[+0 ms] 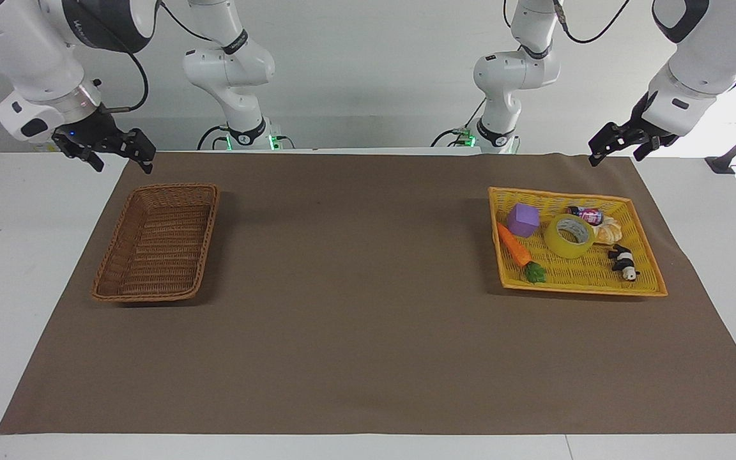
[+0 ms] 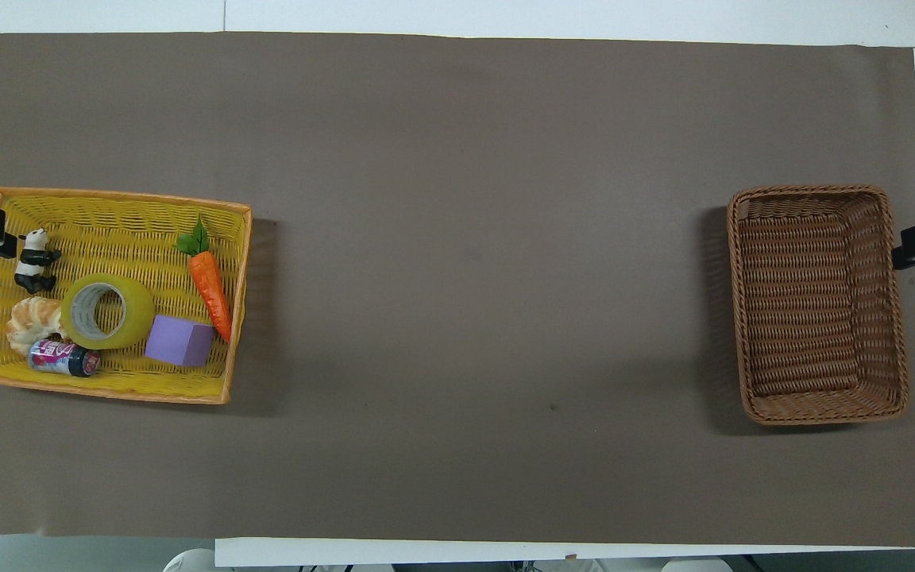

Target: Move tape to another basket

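The tape (image 1: pixel 571 236) lies flat in the yellow tray basket (image 1: pixel 646 281) at the left arm's end of the table, beside the purple cube; it also shows in the overhead view (image 2: pixel 106 311). The dark-brown wicker basket (image 1: pixel 176 187) stands empty at the right arm's end, and its rim (image 2: pixel 815 191) shows from above. My left gripper (image 1: pixel 617 152) hangs open and empty in the air over the mat's edge by the tray. My right gripper (image 1: pixel 122 156) hangs open and empty over the mat's corner by the brown basket. Both arms wait.
The yellow tray (image 2: pixel 108 195) also holds a purple cube (image 1: pixel 522 220), a toy carrot (image 1: pixel 513 246), a panda figure (image 1: pixel 623 262), a small can (image 1: pixel 586 214) and a bread piece (image 1: pixel 607 231). A brown mat (image 1: pixel 355 319) covers the table between the baskets.
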Controlling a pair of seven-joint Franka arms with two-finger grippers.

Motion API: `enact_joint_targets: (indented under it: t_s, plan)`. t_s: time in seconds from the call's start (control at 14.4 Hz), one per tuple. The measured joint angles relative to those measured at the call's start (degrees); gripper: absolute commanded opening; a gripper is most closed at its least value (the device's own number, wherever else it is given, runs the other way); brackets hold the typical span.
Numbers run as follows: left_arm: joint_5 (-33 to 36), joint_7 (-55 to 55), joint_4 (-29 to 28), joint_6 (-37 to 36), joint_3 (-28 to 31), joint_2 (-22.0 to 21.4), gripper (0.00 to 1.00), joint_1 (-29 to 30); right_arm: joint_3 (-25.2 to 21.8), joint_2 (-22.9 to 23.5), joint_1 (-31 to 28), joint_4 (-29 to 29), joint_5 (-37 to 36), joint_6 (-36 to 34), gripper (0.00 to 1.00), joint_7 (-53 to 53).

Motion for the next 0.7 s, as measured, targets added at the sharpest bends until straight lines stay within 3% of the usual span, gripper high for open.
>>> enact_joint_targets:
  t_s: [0.7]
  plan:
    - [0.1,0.1,-0.3,0.0,0.3,0.0,1.00,5.0,0.0,0.0,0.0,0.0,0.0,0.0,0.99,0.0]
